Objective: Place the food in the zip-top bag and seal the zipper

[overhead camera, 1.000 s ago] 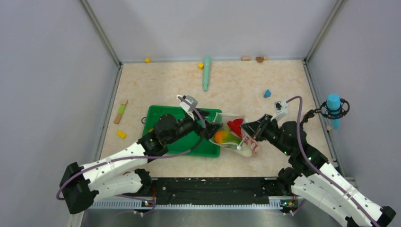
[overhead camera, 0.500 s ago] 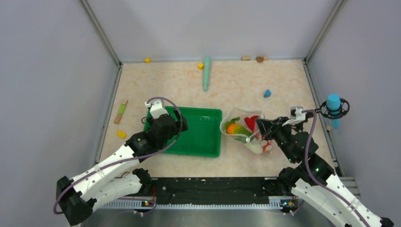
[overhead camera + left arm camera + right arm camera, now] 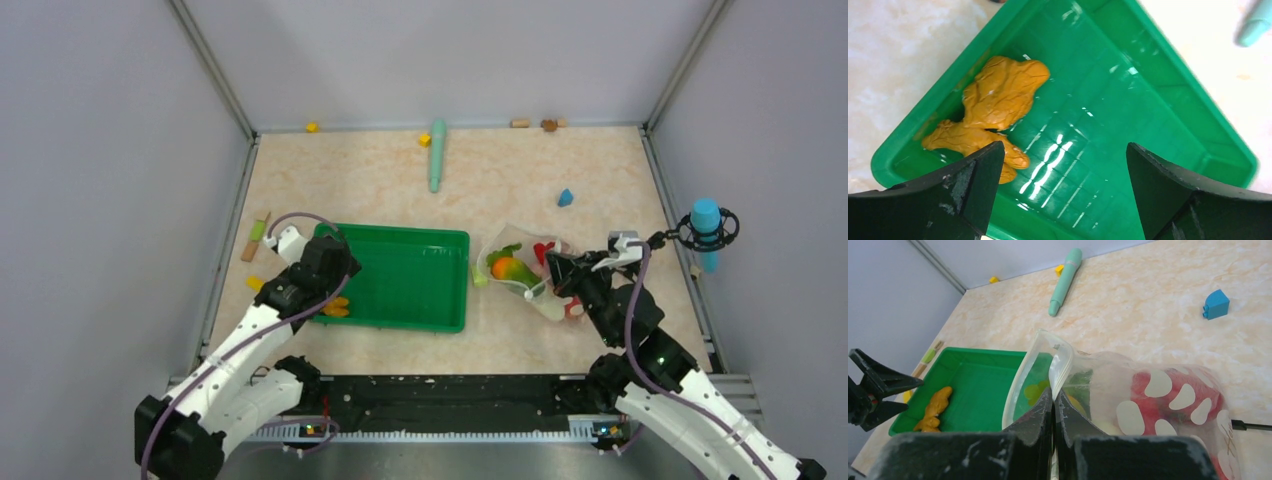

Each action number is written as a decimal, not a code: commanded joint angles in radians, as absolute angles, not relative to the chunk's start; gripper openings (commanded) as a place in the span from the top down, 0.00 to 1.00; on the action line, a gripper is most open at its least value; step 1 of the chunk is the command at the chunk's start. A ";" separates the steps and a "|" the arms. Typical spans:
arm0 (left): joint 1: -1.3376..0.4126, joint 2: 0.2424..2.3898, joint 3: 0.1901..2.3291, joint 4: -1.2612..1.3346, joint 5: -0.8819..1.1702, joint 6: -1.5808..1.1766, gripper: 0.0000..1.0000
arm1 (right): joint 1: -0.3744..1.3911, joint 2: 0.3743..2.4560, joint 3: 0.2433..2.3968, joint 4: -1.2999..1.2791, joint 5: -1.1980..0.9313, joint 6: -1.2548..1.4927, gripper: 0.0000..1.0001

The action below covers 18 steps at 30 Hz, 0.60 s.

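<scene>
The dotted zip-top bag [image 3: 522, 268] lies right of the green tray [image 3: 410, 262], its mouth open toward the tray. My right gripper [image 3: 552, 274] is shut on the bag's upper mouth edge, and the wrist view shows the plastic pinched between the jaws [image 3: 1053, 392]. The zipper strip [image 3: 1015, 385] curves along the open mouth. Inside the bag [image 3: 1168, 395] I see red pieces, an orange-green mango [image 3: 503, 269], a green leaf and a white piece. The yellow-orange bunch [image 3: 336, 306] lies in the tray's near left corner. My left gripper [image 3: 1064, 148] is open just above it [image 3: 998, 102].
A teal stick [image 3: 436, 155] and a yellow block [image 3: 425, 140] lie at the back. A blue block [image 3: 565, 197] sits behind the bag. A yellow block [image 3: 257, 284] and a green-wood stick [image 3: 258, 235] lie left of the tray. A blue microphone [image 3: 706, 225] stands at right.
My left arm has pulled back from the bag's mouth to the tray's left end, over the yellow-orange bunch. My right gripper has drawn the bag to the right, away from the tray.
</scene>
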State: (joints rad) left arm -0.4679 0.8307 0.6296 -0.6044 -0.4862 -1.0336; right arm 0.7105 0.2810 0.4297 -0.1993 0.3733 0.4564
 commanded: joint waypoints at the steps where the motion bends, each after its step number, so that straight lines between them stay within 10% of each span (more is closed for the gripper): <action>1: -0.408 0.934 0.665 -0.662 -0.449 -1.058 0.04 | 0.706 0.282 0.421 -0.074 0.403 0.413 1.00; 18: -0.340 1.071 0.584 -0.463 -0.512 -0.863 0.05 | 0.706 0.290 0.440 -0.146 0.417 0.447 1.00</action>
